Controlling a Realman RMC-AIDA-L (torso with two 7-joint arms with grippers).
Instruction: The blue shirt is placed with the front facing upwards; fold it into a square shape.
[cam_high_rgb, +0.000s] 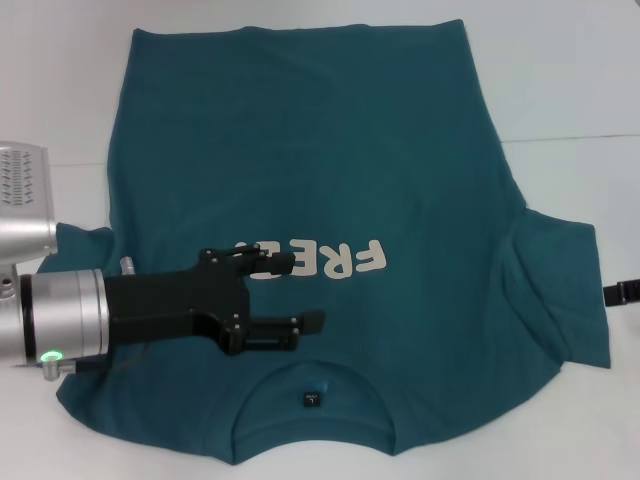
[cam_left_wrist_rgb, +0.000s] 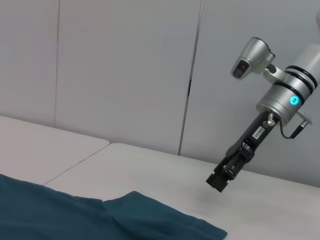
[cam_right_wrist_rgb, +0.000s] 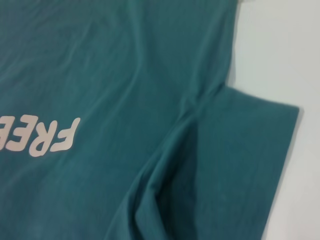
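The blue shirt (cam_high_rgb: 300, 150) lies flat on the white table (cam_high_rgb: 570, 80), front up, collar and dark neck label (cam_high_rgb: 312, 399) nearest me. Its cream "FREE" lettering (cam_high_rgb: 345, 260) crosses the chest. My left gripper (cam_high_rgb: 300, 292) hovers over the chest just above the collar, open, with nothing between its fingers. The right sleeve (cam_high_rgb: 560, 290) spreads out, creased at the armpit; the right wrist view shows that sleeve (cam_right_wrist_rgb: 240, 160) and the lettering (cam_right_wrist_rgb: 50, 137). My right gripper (cam_left_wrist_rgb: 219, 181) hangs above bare table beyond the sleeve; only a black tip (cam_high_rgb: 625, 292) of it enters the head view.
A seam (cam_high_rgb: 575, 138) runs across the table on the right. Grey wall panels (cam_left_wrist_rgb: 125, 70) stand behind the table's far edge. Part of the shirt's left sleeve (cam_high_rgb: 85, 240) shows behind my left arm.
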